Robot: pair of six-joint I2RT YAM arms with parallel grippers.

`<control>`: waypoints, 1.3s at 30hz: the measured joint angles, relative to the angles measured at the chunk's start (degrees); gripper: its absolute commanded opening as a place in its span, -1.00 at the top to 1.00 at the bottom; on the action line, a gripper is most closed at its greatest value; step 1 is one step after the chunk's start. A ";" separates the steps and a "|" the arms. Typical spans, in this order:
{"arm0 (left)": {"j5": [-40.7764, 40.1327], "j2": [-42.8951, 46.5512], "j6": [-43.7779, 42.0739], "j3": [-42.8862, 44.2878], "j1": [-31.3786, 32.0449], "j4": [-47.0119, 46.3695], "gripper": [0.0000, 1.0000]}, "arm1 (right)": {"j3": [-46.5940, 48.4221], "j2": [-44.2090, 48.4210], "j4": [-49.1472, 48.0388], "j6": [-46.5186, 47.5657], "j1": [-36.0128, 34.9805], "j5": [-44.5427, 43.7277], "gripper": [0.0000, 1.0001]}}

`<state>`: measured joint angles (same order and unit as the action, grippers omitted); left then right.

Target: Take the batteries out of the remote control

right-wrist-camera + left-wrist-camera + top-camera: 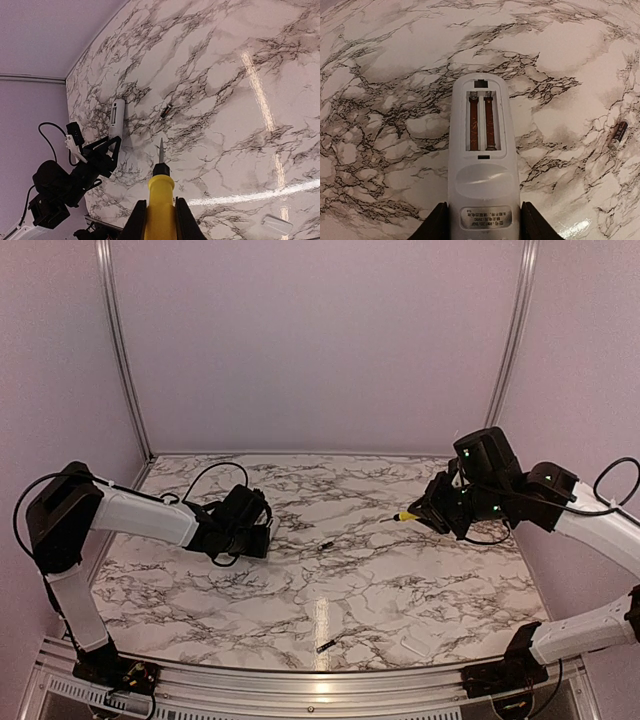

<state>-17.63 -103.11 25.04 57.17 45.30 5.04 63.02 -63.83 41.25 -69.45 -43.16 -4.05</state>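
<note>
Marble desk (420, 570) from above: one battery (325, 545) lies near the left claw (262, 537), a second battery (327, 645) by the front edge. Left wrist: that claw grips the remote control (483, 165), its bay apparently empty. Right wrist: the right claw (160, 220) is clamped on the screwdriver (160, 197). Unloading looks done; next, set things down.

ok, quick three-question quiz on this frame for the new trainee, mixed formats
1. What is the left gripper holding?
2. True or false: the right gripper is shut on a battery.
3. From the top view, how many batteries lie on the table? A) none B) one C) two
Key: 1) the remote control; 2) false, it grips the yellow-handled screwdriver; 3) C.
</note>
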 measured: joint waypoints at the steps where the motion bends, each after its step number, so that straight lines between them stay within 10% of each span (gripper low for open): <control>1: -0.02 -0.09 0.44 -0.26 0.00 -0.24 0.95 | -0.09 0.00 -0.04 0.00 0.00 0.02 1.00; 18: 0.61 -1.51 7.08 -2.58 0.02 -3.69 0.06 | -1.07 0.11 -0.07 -0.39 0.00 0.13 1.00; 27: 0.55 -1.90 8.61 -2.60 0.00 -3.17 -0.94 | -1.40 0.11 -0.07 -0.44 0.00 0.11 1.00; 39: -5.11 5.79 3.82 -4.37 0.00 -1.20 -0.98 | -1.42 0.11 -0.09 -0.37 0.00 0.04 1.00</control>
<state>-22.74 -97.32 28.86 52.80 45.30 3.84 61.60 -63.72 41.17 -69.82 -43.16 -4.01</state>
